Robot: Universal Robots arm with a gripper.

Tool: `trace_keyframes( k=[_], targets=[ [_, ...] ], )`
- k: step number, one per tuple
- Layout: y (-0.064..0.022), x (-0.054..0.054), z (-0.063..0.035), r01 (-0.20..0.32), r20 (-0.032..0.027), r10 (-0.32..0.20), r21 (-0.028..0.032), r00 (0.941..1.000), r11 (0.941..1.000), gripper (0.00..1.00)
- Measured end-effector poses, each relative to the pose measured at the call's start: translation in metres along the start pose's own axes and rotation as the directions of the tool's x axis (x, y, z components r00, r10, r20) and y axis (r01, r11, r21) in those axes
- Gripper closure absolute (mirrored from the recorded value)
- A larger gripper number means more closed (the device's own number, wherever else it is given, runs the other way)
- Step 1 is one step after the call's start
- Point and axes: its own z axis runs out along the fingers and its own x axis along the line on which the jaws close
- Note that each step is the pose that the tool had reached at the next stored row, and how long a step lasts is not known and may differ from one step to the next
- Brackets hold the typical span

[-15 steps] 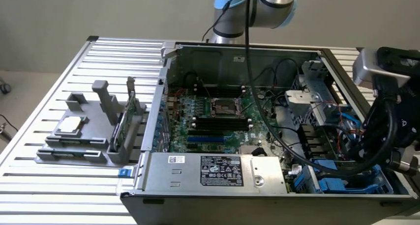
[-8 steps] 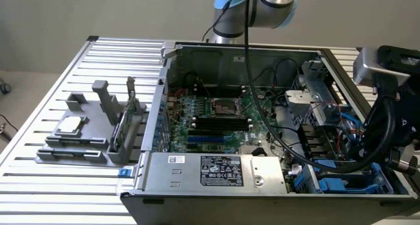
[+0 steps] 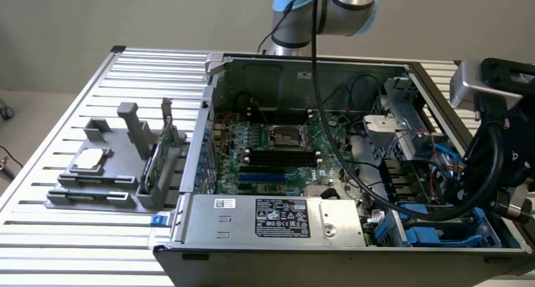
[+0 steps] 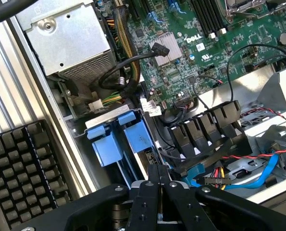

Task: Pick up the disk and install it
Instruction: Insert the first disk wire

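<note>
"Blue plastic, down in the case's corner beside the power supply [image 4: 66, 38]. Is that the disk [image 4: 106, 147]?"

"I'd say so. Two blue tabs of its frame stand up out of the drive bay, and the metal body is sunk between the bay walls. I can't tell how deep it sits."

"And the claw [image 4: 160, 178]?"

"Its fingers are pressed together with nothing between them. It hangs right at the bay's edge, just beside those tabs. Whether it touches the frame, I can't make out."

"So the disk is off the counter [image 3: 50, 237] and inside the computer case [image 3: 334, 265]."

"Looks that way to me, though I wouldn't swear it has gone fully home."

"What worries you, then?"

"Mostly the plastic. If that closed claw bears down off-centre, the frame could tip and wedge in the bay. Thin tabs like those might crack under a hard push."

"The wiring looks crowded too."

"It is. A blue data cable [image 4: 258, 176] and a twisted red and black pair [image 4: 265, 114] lie near the bay. Either one could get pinched under the frame or dragged by the claw."

"And that long black cable [image 3: 315, 61] off the arm?"

"It droops right across the motherboard [image 4: 195, 62]. A swing of the wrist could hook it on something standing up from the board. That could tug a connector loose or pull the claw off its line."
</note>
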Motion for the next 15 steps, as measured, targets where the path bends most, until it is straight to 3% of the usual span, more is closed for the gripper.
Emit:
trace_keyframes(
  k=[3, 8, 12, 15],
  targets=[
    [0.0, 0.0, 0.0, -0.005, 0.0002, 0.005, 0.0005, 1.0, 1.0, 0.89],
    [-0.0001, 0.0, 0.0004, -0.086, 0.004, 0.086, 0.0063, 0.9963, 0.9962, 0.89],
    [0.0, 0.0, 0.0006, -0.158, 0.0078, 0.157, 0.0113, 0.9875, 0.9874, 0.89],
    [-0.0001, 0.0, 0.0008, -0.212, 0.0109, 0.212, 0.015, 0.9772, 0.9771, 0.89]
  ],
)
